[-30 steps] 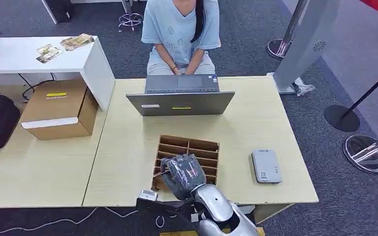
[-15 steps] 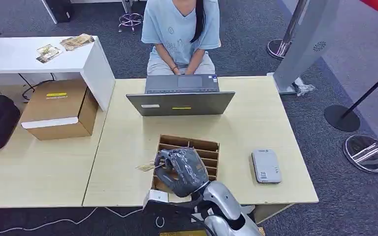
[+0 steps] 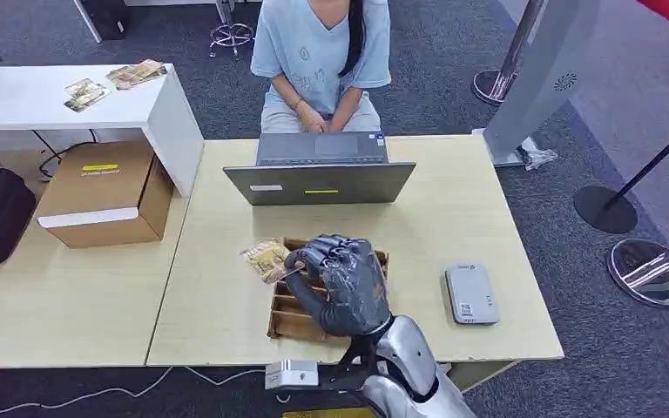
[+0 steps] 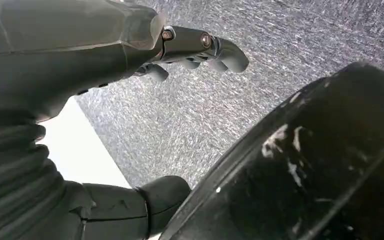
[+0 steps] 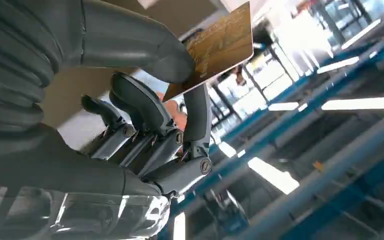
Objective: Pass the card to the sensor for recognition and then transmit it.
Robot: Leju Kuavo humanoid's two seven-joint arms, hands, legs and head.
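Head view, left to right: a cardboard box (image 3: 104, 205) rests on the counter (image 3: 218, 296); the card (image 3: 266, 259) is held above the counter, just beside the slotted wooden organizer (image 3: 289, 318), pinched by the right hand (image 3: 344, 283) between thumb and fingers (image 5: 198, 117). A grey laptop (image 3: 320, 181) stands behind, with a seated person (image 3: 318, 61) beyond it. The sensor (image 3: 471, 294) lies flat, apart to the right. The left hand (image 4: 130, 55) hangs over carpet, fingers open and holding nothing.

The head view looks steeply down over the desk (image 3: 453, 200); both wrist views sit close behind their hands, the right sharing the card (image 3: 266, 259) with it.
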